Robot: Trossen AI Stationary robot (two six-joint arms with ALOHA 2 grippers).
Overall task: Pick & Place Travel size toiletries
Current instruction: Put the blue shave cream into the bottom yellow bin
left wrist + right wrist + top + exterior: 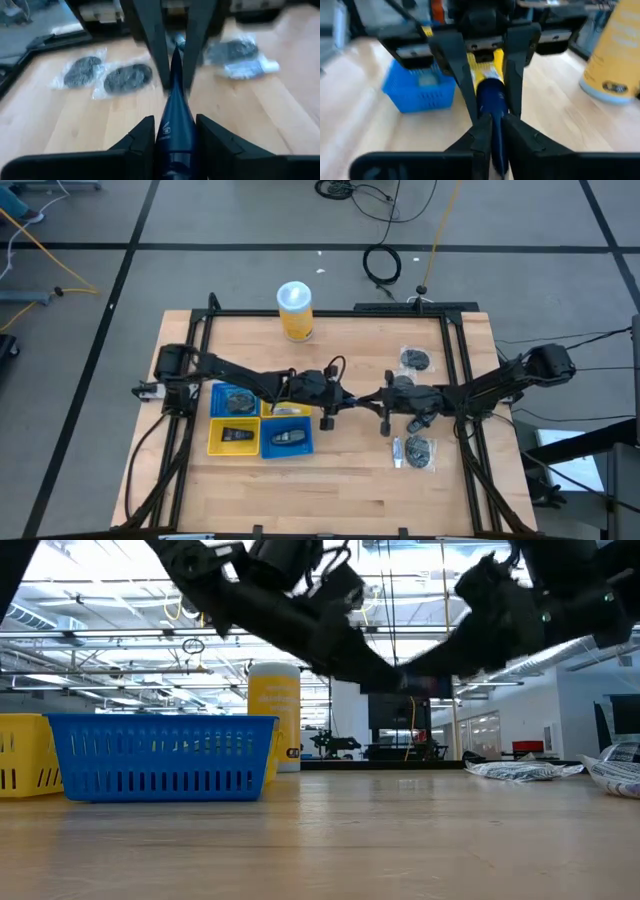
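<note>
A dark blue tube (175, 115), one of the travel size toiletries, hangs above the middle of the table between my two grippers, which meet nose to nose. My left gripper (175, 125) (345, 398) is shut on its thick end. My right gripper (497, 122) (372, 398) is shut on its thin end. More wrapped dark toiletries (415, 359) (420, 450) lie flat on the wood at the right. In the left wrist view, two such packets (82, 70) (127, 77) lie side by side. My left gripper pinches the tube's thick body (174, 142) between its two fingers. They come from the table's left, slanting a little down, and lie along the tube. The tube points away from them, lifted clear of the table. My right gripper has the tube's narrow flattened end (496, 142) between its two fingers. They come about level from the table's right and lie along the tube. That end is clear of the table.
Four small square trays, blue (287, 442) (160, 755) and yellow (235, 435), stand left of centre, some with dark items inside. A tall yellow canister (295, 310) with a white lid stands at the far edge. Bare wood lies along the near edge.
</note>
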